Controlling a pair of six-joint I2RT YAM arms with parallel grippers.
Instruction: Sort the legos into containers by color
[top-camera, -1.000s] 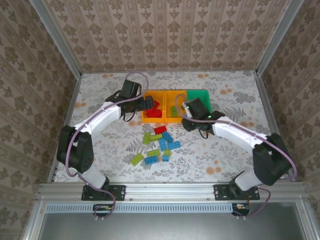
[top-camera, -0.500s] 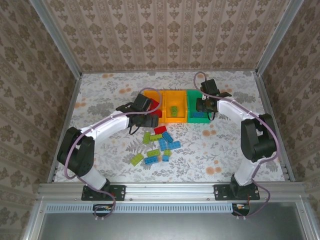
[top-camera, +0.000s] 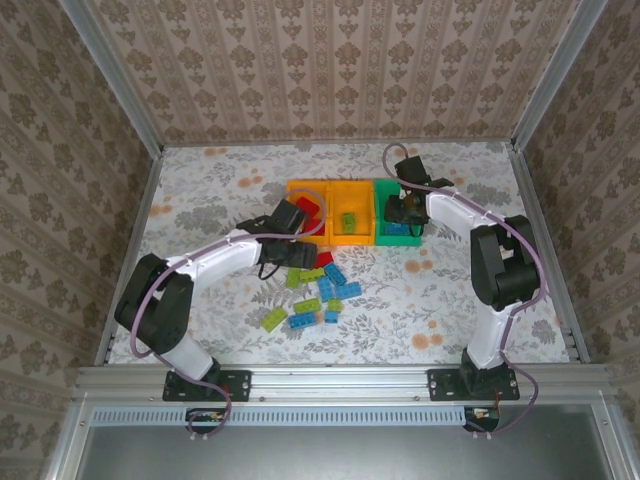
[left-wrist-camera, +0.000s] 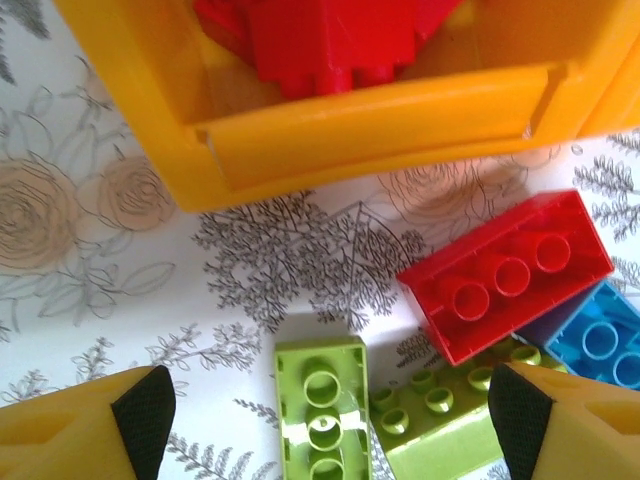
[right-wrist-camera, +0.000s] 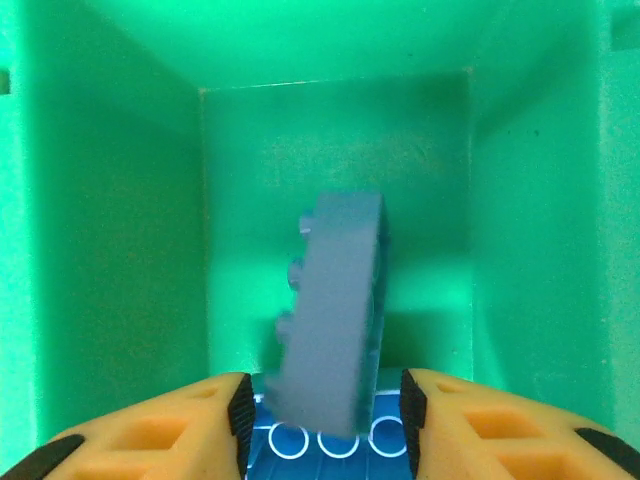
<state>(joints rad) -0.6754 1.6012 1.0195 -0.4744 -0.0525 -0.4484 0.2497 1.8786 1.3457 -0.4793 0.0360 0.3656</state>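
Between green bin (right-wrist-camera: 120, 200) walls, blue brick (right-wrist-camera: 335, 310)

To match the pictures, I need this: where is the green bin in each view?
Top external: the green bin is at the right end of the bin row.
Right wrist: the green bin is seen from above, with walls on every side.
Shared landmark: the blue bricks on its floor.

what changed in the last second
The right gripper swung over to the green bin and let go of a blue brick. The left gripper drew back from the left bin to the pile, open. Nothing else moved.
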